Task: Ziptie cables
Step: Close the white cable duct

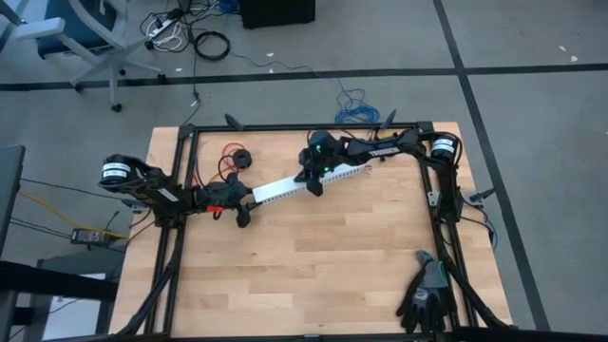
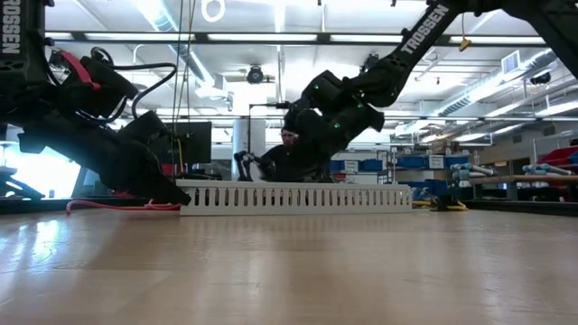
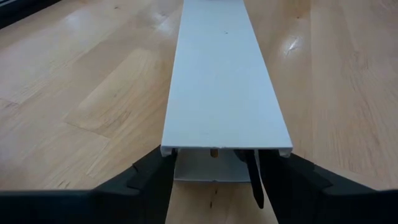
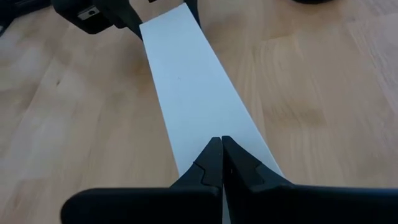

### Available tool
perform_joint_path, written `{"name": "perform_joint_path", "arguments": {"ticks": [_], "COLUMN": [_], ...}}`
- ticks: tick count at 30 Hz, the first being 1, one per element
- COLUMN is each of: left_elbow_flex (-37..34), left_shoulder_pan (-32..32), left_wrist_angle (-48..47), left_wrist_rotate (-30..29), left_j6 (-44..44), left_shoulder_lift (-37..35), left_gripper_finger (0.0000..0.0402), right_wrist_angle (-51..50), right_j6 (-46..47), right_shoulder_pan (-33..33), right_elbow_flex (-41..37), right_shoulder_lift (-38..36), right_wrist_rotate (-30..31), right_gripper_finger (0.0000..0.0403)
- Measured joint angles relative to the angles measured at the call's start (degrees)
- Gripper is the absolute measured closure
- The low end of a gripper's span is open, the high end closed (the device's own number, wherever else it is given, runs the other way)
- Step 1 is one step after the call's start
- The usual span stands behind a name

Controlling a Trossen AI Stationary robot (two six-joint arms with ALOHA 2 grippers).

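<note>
So, the white plastic channel (image 1: 309, 184) is laid diagonally across the far half of the wooden table (image 1: 313, 266), with its long axis running from the left arm's end, a bit nearer, up to the right and farther away. It's seen as a long, straight, flat-topped white duct; in the low view (image 2: 293, 196) its side wall is shown cut into a row of narrow vertical slots, comb-like. From the left wrist view the lid (image 3: 221, 74) is seen as a smooth plain white strip, and the open end underneath looks hollow.

The left gripper (image 3: 214, 174) is placed at the channel's left end, fingers (image 3: 152, 174) spread and set against both sides of it, so the channel end is pinched across its width. The right gripper (image 4: 222, 163) is held over the lid farther along toward the right end, fingers pressed together with the tips down at the white surface; whether they actually touch can't be told.

The cables and the ziptie can't be made out in any view, so nothing is said on which way they point. A red wire (image 1: 228, 166) on a black spool (image 1: 237, 157) is seen far-left by the left arm, and a pair of dark gloves (image 1: 427, 294) is left at the near right corner.
</note>
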Motion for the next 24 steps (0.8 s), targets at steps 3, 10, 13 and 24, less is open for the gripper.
{"name": "perform_joint_path", "arguments": {"ticks": [3, 10, 13, 24], "left_elbow_flex": [0.0, 0.0, -0.1, -0.1], "left_shoulder_pan": [0.0, 0.0, 0.0, 0.0], "left_wrist_angle": [-0.5, -0.7, -0.8, -0.9], "left_wrist_rotate": [0.0, 0.0, -0.1, -0.1], "left_j6": [0.0, 0.0, 0.0, 0.0], "left_shoulder_lift": [0.0, 0.0, 0.0, 0.0], "left_gripper_finger": [0.0177, 0.0176, 0.0176, 0.0176], "right_wrist_angle": [-1.6, -3.0, -3.9, -6.3], "right_j6": [-0.4, -0.5, -0.6, -1.5], "right_shoulder_pan": [-0.4, -1.1, -1.1, -1.4], "right_elbow_flex": [0.0, -0.1, -0.1, 0.0], "right_shoulder_lift": [0.0, 0.0, 0.0, -0.2], "right_wrist_rotate": [0.0, 0.0, 0.1, 1.8], "right_gripper_finger": [0.0403, 0.0403, 0.0403, 0.0403]}}
